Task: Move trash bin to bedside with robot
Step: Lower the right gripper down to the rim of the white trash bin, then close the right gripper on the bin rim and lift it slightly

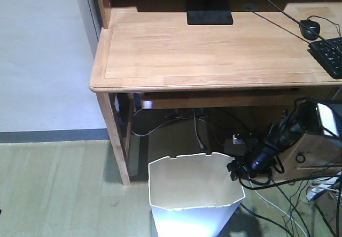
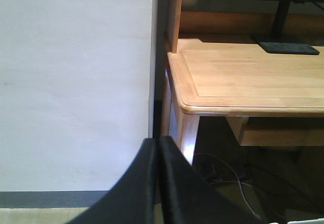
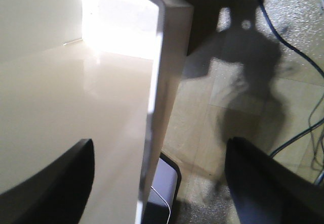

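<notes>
The trash bin (image 1: 188, 220) stands upright on the pale floor (image 1: 59, 189), just in front of the wooden desk (image 1: 214, 50), near its left leg. The right tool (image 1: 235, 170) sits at the bin's right rim. In the right wrist view its fingers (image 3: 55, 183) are apart and straddle the thin white wall, one inside the cream interior and one outside. Whether either finger touches the wall is hard to tell. The left tool (image 2: 158, 143) has its fingers pressed together on nothing, facing the desk corner and a white wall (image 2: 76, 82). A keyboard (image 1: 328, 55) and mouse (image 1: 310, 28) lie on the desk.
</notes>
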